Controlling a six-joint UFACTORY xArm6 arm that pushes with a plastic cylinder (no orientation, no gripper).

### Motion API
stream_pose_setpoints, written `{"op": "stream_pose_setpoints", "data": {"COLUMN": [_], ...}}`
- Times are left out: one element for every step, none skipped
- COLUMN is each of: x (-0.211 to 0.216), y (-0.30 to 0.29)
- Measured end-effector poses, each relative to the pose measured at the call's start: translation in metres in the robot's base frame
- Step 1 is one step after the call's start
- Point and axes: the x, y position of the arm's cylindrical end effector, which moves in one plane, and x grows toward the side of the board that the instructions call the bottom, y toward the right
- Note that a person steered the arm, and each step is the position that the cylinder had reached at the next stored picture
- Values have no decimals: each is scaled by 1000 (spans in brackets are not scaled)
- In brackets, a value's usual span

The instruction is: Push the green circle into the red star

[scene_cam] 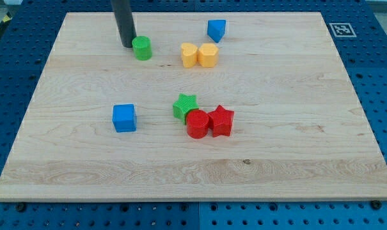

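Note:
The green circle (142,48) stands near the view's top, left of centre. My tip (127,45) rests on the board just to the left of it, touching or almost touching its side. The red star (221,121) lies near the board's middle, far below and to the right of the green circle. A red circle (197,124) touches the star's left side, and a green star (185,106) sits against the red circle's upper left.
A yellow heart (189,55) and a yellow hexagon (208,55) sit side by side right of the green circle. A blue block (216,29) lies above them. A blue cube (124,118) sits at the left middle of the wooden board (308,160).

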Motion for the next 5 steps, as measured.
{"op": "stream_pose_setpoints", "data": {"x": [0, 0, 12, 12, 13], "y": [0, 0, 3, 3, 5]}}
